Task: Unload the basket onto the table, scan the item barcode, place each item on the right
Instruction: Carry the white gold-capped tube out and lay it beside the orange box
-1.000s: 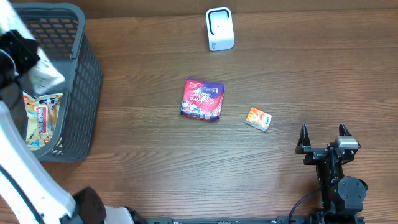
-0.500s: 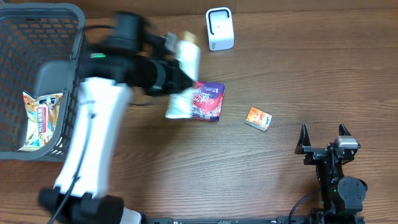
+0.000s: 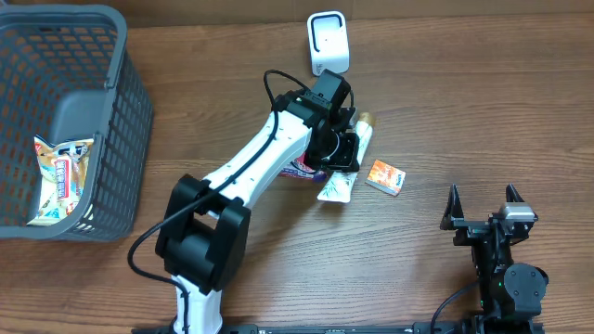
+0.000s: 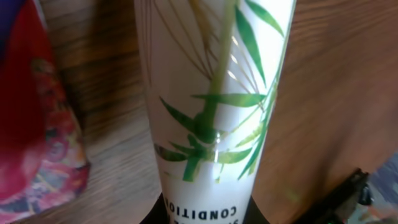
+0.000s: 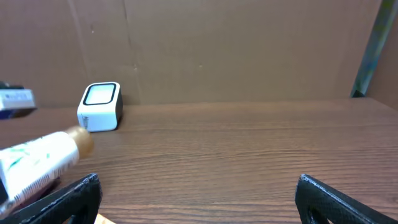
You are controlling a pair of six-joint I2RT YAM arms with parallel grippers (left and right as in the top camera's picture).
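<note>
Though partly cropped, lettering on the tube point(image 4: 211, 93) reads "CONDITION".

Left gripper point(image 3: 340, 151) closed on a white tube point(image 3: 338, 186), its fingers hidden beneath its own wrist in the overhead view; the tube's middle is covered the same way; in the left wrist view the tube's cap is cut off by the top edge and its lettering by the bottom edge; from the right wrist the tube is a blur clipped at the left edge; just left of the tube, a red and purple packet point(image 3: 299, 171) lies mostly under the arm; just right of the tube, an orange box point(image 3: 385, 176) has print too small to read; far left of the tube, a grey basket point(image 3: 130, 102) is clipped by the frame.
</note>
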